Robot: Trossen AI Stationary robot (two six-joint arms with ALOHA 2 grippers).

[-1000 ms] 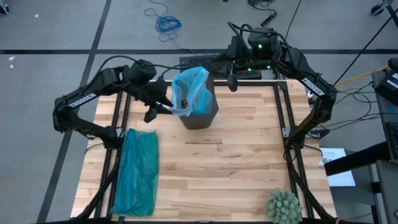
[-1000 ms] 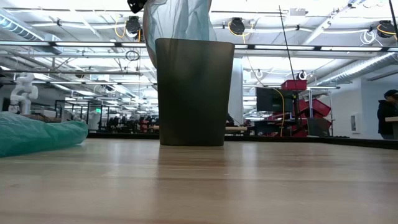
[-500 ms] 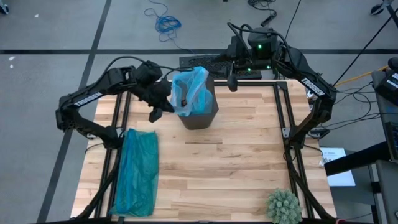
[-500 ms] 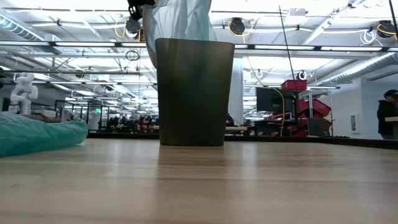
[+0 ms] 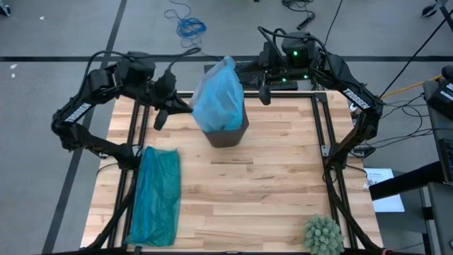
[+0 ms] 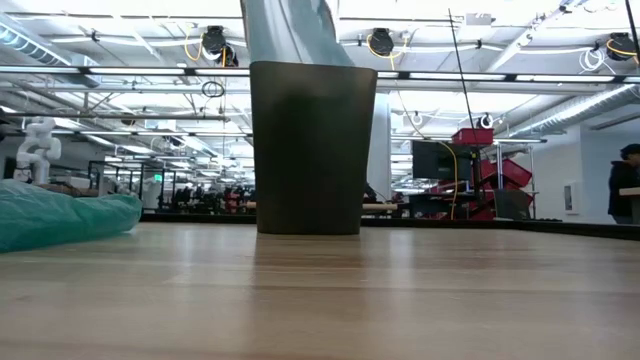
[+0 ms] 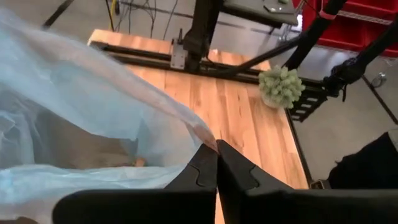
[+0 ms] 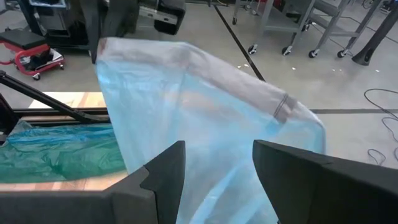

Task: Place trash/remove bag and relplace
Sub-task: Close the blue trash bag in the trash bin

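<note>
From above: pale blue, crinkly bin liner (image 5: pixel 219 99) drawn up in a peaked tent over the dark tapered bin (image 5: pixel 228 133), its edge pinched in the left gripper (image 5: pixel 190 108); right gripper (image 5: pixel 265 93) parked behind the bin, fingers apart. From table height: smooth dark bin walls, liner rising out of frame, teal-green bag (image 6: pixel 60 215) lying rumpled. Left wrist: fingers (image 7: pixel 202 174) pressed together on thin translucent film; right wrist: liner billowing beyond the spread fingers (image 8: pixel 168 169).

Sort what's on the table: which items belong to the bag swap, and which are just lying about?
In the job:
- pale blue bag, pinched by the shut left gripper
- dark bin
- teal-green bag, likely the replacement

Lying about:
- spiky green potted plant
</note>
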